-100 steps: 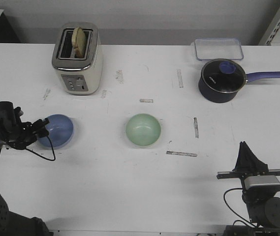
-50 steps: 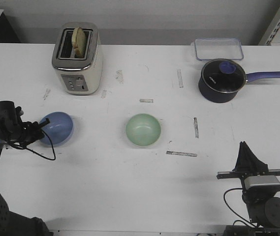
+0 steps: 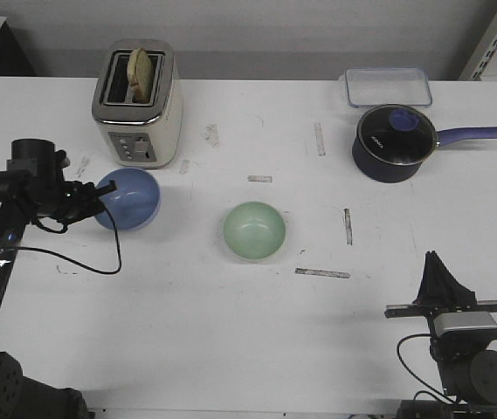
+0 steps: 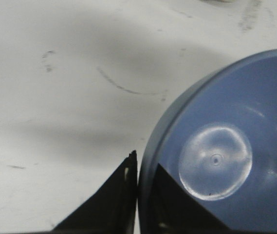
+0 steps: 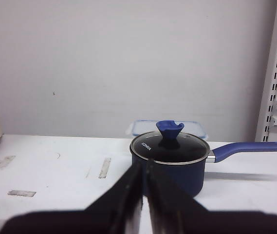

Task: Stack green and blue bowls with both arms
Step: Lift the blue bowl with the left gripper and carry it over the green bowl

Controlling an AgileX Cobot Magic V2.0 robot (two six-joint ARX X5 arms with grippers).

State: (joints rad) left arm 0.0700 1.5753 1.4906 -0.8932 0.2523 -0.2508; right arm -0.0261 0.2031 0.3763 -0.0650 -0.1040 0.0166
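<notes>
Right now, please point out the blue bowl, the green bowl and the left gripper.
blue bowl (image 3: pixel 133 197), front view, inner wall.
green bowl (image 3: pixel 254 230), front view, inside bottom.
left gripper (image 3: pixel 93 201), front view, fingertips at the blue rim.

Blue bowl (image 4: pixel 226 156): smooth, glossy, looks plastic. Green bowl (image 3: pixel 254 230): smooth, softer sheen. Bench (image 3: pixel 231 332): matt white, scuffed. Toaster (image 3: pixel 136 105): shiny metal top, cream body.

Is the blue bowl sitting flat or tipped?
Tipped: the blue bowl faces sideways, its rim pinched by the left gripper.
</notes>
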